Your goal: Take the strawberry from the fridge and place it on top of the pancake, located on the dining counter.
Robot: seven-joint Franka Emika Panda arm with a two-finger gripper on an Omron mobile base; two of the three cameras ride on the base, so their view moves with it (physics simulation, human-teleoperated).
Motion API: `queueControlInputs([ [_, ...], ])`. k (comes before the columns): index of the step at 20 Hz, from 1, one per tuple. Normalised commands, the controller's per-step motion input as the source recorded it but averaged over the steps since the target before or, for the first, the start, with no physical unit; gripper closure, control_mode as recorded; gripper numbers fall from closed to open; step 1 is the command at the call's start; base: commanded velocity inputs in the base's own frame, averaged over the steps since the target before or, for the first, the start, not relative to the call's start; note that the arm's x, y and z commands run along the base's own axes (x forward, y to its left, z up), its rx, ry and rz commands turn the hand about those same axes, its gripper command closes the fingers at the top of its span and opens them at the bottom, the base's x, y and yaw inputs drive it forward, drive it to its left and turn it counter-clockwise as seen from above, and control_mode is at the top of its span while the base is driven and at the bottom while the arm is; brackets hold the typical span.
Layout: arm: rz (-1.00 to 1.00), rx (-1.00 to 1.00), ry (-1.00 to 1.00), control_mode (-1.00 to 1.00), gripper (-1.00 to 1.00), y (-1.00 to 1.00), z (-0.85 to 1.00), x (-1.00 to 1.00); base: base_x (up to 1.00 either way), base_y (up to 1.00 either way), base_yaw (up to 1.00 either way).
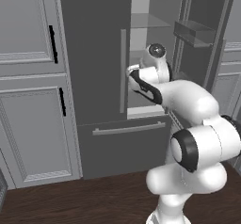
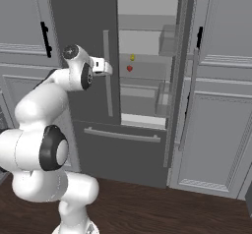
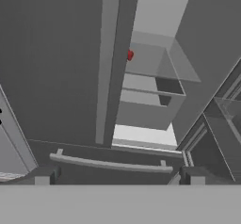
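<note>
You have light grey panelled cabinets (image 1: pixel 28 91) at nine o'clock in the left base view, each door carrying a short black handle (image 1: pixel 62 101). More cabinets (image 2: pixel 216 125) stand at three o'clock in the right base view. A small yellow item (image 2: pixel 132 57) sits on a shelf. Dark wood floor (image 1: pixel 84 202) runs along six o'clock.

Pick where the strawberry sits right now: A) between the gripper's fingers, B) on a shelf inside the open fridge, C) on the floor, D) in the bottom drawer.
B: the strawberry rests on a pale shelf inside the fridge, its right door open, beside a small yellow item.
</note>
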Motion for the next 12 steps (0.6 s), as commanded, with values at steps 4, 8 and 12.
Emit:
queueControlInputs([
  [4,-0.06,0.04,0.05,-1.0,-1.0,0.05,0.0,0.34,0.0,0.0,0.0],
  [8,-0.06,0.07,0.0,-1.0,-1.0,0.14,0.01,0.69,0.0,0.0,0.0],
  [12,0.07,0.08,0.08,-1.0,-1.0,-0.02,0.03,0.63,0.0,0.0,0.0],
])
